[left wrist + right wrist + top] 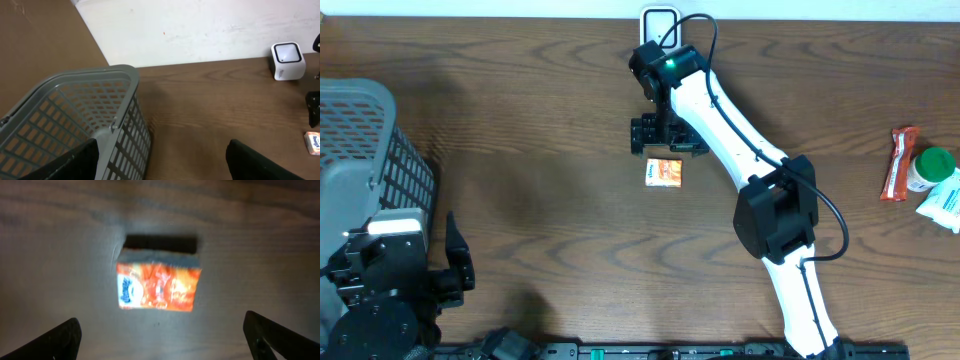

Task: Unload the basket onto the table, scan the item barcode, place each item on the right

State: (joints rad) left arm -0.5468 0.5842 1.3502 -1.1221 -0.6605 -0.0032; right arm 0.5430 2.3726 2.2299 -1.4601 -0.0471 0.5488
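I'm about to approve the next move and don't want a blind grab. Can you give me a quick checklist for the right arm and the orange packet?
1. Right gripper open, nothing between its jaws: ok.
2. Orange packet lies flat on the table, touching neither jaw: ok.
3. Packet roughly centred between the jaws in the right wrist view: ok.
4. Barcode side facing up: cannot tell, only the printed orange face shows.
5. White scanner at the far table edge, nothing on it: ok.
6. Left gripper open and empty beside the grey basket, well away from the packet: ok.
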